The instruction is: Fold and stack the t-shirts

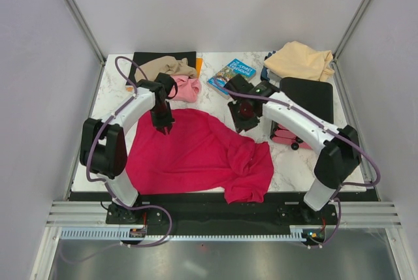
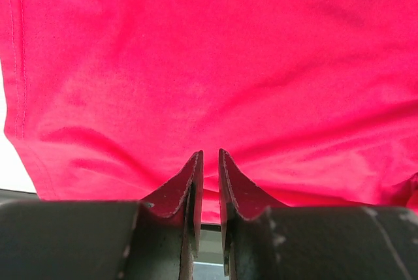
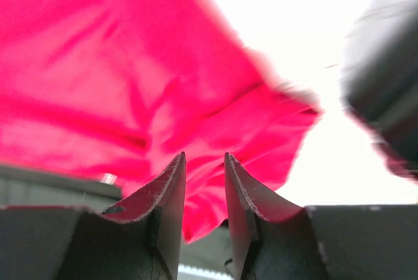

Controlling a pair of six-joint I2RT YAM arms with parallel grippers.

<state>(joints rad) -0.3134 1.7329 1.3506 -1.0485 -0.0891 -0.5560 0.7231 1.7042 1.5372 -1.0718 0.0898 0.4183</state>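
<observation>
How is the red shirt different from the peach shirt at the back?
The red shirt lies spread out at the near edge; the peach shirt sits bunched in the far right corner. The red shirt covers more of the table. Both are plain soft cloth.

Centre: crimson t-shirt (image 1: 196, 156) spread, rumpled; behind: pink (image 1: 187, 88), tan (image 1: 166, 68), peach (image 1: 299, 61) bunched.

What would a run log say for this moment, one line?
crimson t-shirt: spread, right side bunched | left jaws: nearly shut, empty, above it | right jaws: parted at its edge | pink t-shirt, tan t-shirt: crumpled behind
</observation>
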